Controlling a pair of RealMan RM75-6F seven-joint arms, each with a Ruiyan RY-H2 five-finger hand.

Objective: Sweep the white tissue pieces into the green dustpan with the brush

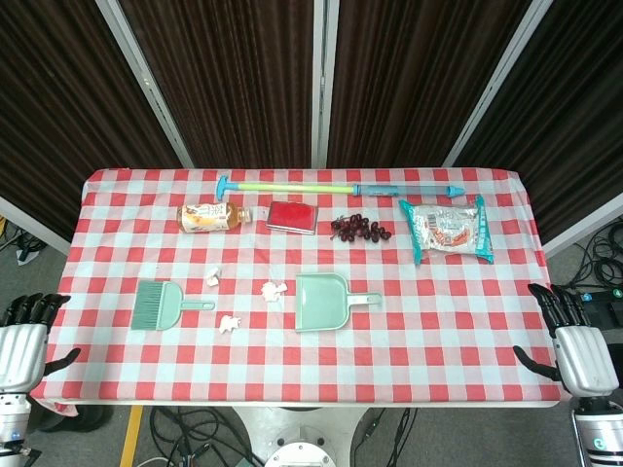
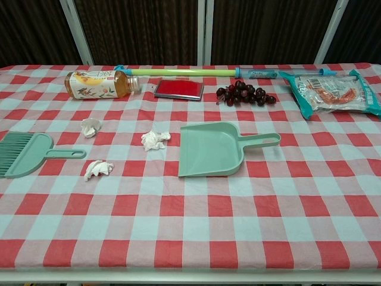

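Left hand [image 1: 21, 345] & right hand [image 1: 581, 352] empty, fingers spread, off-table. Brush [image 1: 161, 304]: light, stiff plastic—likely best gripped at handle. Tissue pieces [image 2: 155, 139]: featherlight, prob. scatter easily; dustpan [image 2: 212, 149] light, may slide.

Left hand [image 1: 21, 345] cut off by left and bottom edges in head view; right hand [image 1: 577, 350] cut at lower right, forearm running out of frame. Neither hand appeared in chest view. Brush [image 2: 27, 154] bristles clipped by left edge in chest view. Snack bag [image 2: 333, 91] print too small to read; bottle [image 2: 98, 83] label likewise.
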